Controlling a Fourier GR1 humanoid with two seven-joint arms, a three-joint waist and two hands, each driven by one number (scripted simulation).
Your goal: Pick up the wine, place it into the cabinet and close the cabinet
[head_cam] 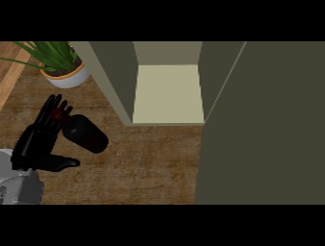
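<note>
At left of frame, left hand (43,139) standing open beside wine bottle (85,133) upright on table (144,163), holding nothing. Risk: bottle tipping during grasp, or striking cabinet (167,91) wall going in.

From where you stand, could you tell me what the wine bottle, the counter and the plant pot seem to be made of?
The wine bottle looks like dark glass, near black with a faint sheen. The counter appears to be mottled brown stone or laminate; its matte, speckled look leaves that open. The plant pot seems to be glazed white ceramic with an orange rim.
</note>
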